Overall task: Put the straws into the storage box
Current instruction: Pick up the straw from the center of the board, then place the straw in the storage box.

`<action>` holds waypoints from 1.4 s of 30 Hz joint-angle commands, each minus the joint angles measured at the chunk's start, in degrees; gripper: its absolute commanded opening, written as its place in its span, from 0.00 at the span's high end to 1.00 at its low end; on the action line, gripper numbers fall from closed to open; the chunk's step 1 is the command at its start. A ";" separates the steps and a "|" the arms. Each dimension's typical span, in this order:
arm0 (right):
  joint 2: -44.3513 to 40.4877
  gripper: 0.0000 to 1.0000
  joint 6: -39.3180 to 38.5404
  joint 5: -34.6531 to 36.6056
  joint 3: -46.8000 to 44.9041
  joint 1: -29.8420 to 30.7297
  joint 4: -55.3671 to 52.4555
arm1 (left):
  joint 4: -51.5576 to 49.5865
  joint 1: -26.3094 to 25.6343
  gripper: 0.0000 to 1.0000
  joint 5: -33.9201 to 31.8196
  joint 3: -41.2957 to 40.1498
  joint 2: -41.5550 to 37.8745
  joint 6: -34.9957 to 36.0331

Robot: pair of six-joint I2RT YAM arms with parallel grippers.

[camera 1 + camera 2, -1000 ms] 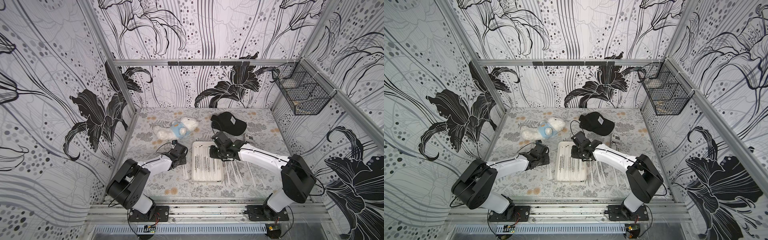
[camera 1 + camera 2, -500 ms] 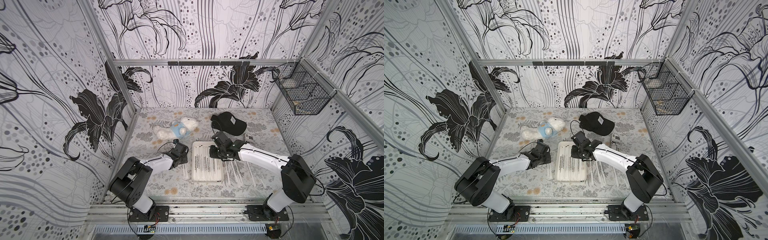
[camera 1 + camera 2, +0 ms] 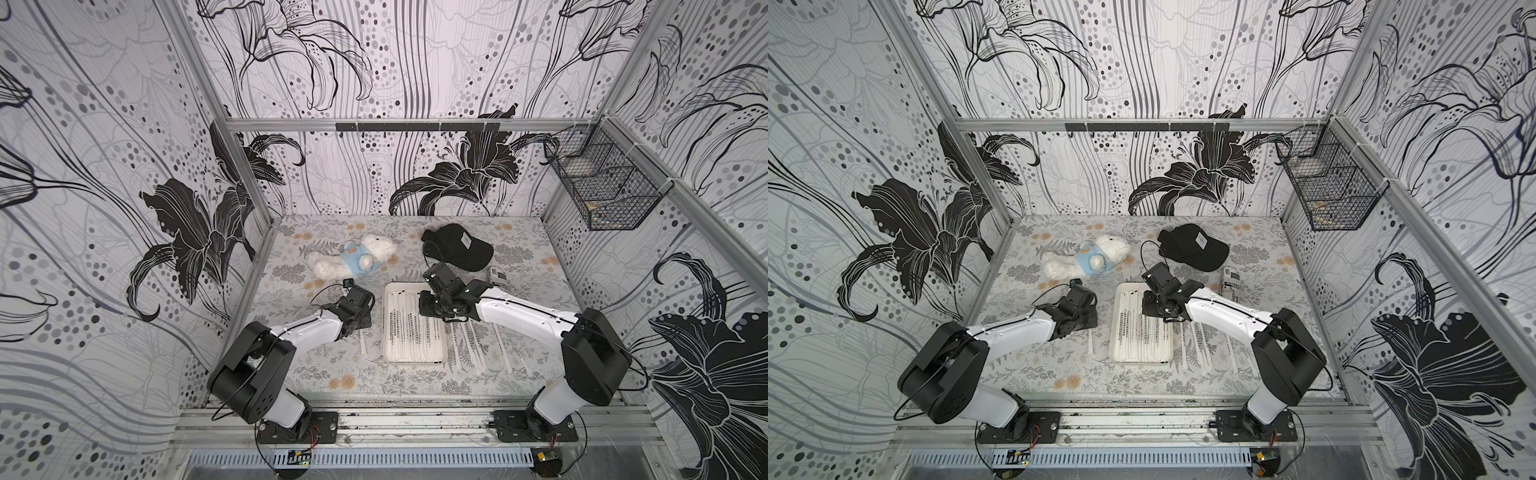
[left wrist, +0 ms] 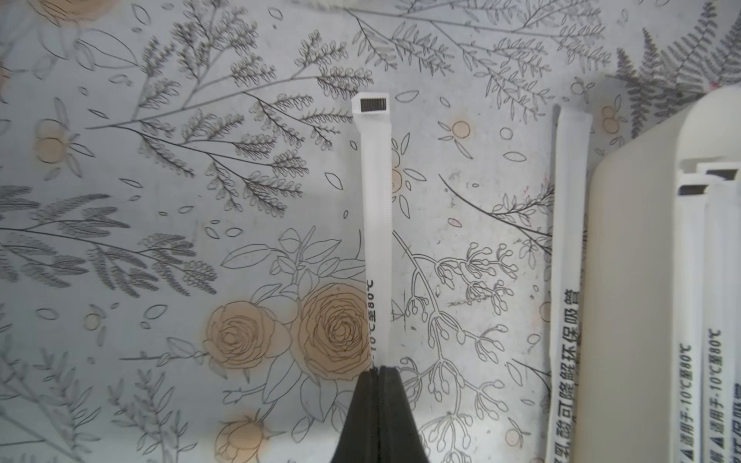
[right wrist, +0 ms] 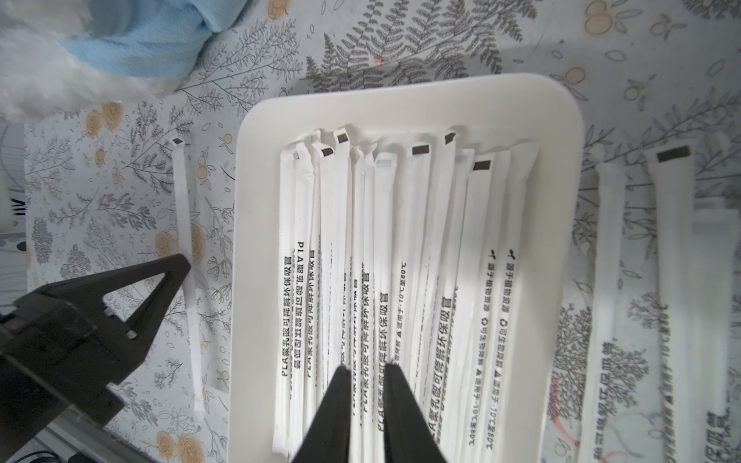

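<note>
While most of the long, thin, white paper-wrapped straws point(image 3: 413, 332) are already lying lengthwise in the shallow white rounded-corner storage box point(image 3: 415, 360) at the middle of the flower-printed worktop point(image 3: 316, 365), one straw point(image 4: 376, 224) is lying flat on the worktop at the box's 9 o'clock side. The black left gripper point(image 4: 379, 371) is pinching this straw near its middle, jaws pressed together on the paper. By my reading the pickup of this straw is just being made. The next move is calling for a small lift, a carry toward 3 o'clock over the low rim, and a release with the straw kept parallel to those inside.

A second loose straw point(image 4: 567, 240) is lying just beside the box wall, between the pinched one and the box, so the carry is needing to pass above it. The black right gripper point(image 5: 365, 371) is hovering over the 12 o'clock half of the box, jaws standing slightly apart above the packed straws. Whether it is touching one I cannot tell. It is taking up room there, so the 6 o'clock half is looking freer for a drop.

More loose straws point(image 3: 469, 345) are waiting at the box's 3 o'clock. A white plush toy in a blue shirt point(image 3: 353, 259) is lying at 11 o'clock and a black cap point(image 3: 457, 249) at 1 o'clock, both well apart from the carry path.
</note>
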 commanded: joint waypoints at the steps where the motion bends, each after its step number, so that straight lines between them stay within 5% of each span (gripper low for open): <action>1: -0.91 0.81 -1.56 1.48 0.07 0.37 -1.07 | -2.63 -0.44 1.00 -2.36 4.56 -4.87 2.55; 6: -3.43 0.81 -2.54 2.79 -0.74 -1.13 -2.27 | -1.69 -7.10 1.00 -0.06 10.23 -7.33 3.47; 14: -6.41 0.81 -3.69 3.42 -2.19 -4.15 -3.31 | 3.53 -15.39 1.00 2.69 14.35 2.47 -1.75; 28: -6.25 0.82 -3.88 1.97 -3.59 -4.60 -1.81 | 5.33 -15.47 0.99 1.22 12.17 12.79 -4.58; 42: -6.51 0.82 -3.54 2.05 -5.03 -4.64 -1.35 | 5.48 -15.16 0.78 0.89 10.97 13.12 -5.38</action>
